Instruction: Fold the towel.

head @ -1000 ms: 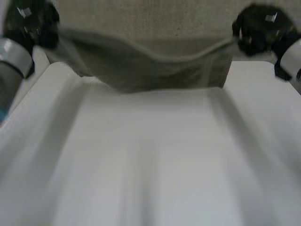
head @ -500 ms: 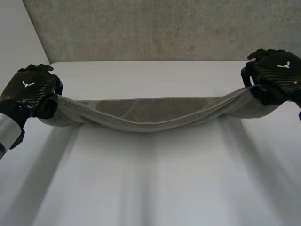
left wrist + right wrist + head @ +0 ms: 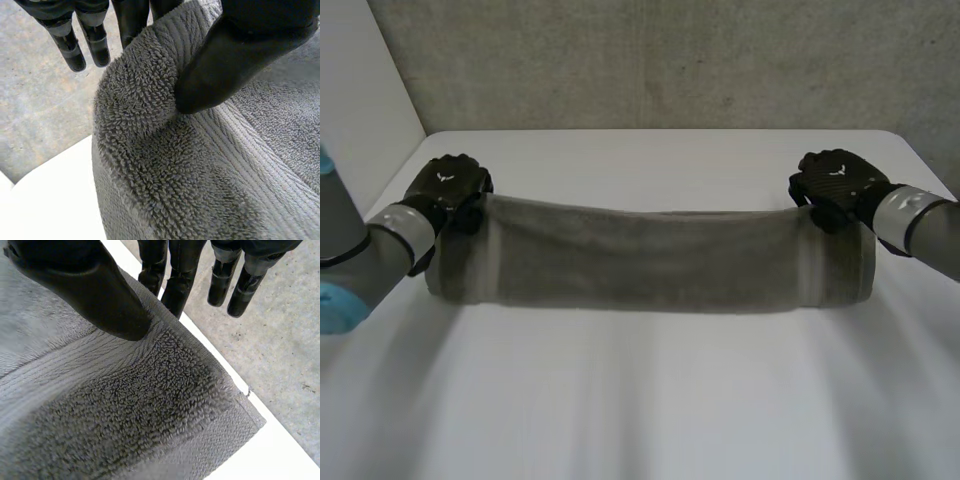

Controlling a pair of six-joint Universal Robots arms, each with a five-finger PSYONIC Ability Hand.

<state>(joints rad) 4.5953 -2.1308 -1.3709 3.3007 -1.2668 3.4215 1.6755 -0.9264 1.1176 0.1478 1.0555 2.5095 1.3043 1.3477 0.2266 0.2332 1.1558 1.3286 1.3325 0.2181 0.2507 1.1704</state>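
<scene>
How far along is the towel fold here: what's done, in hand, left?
Done: the towel lies across the table as a long band; the right wrist view shows a second layer under its corner, so one fold looks made. In hand: the left hand and right hand each pinch a far corner. Left: letting go, then probably folding the band shorter.

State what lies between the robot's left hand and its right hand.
The grey towel spans the whole stretch, as the head view shows: the left hand pinches one far corner, the right hand the other.
</scene>
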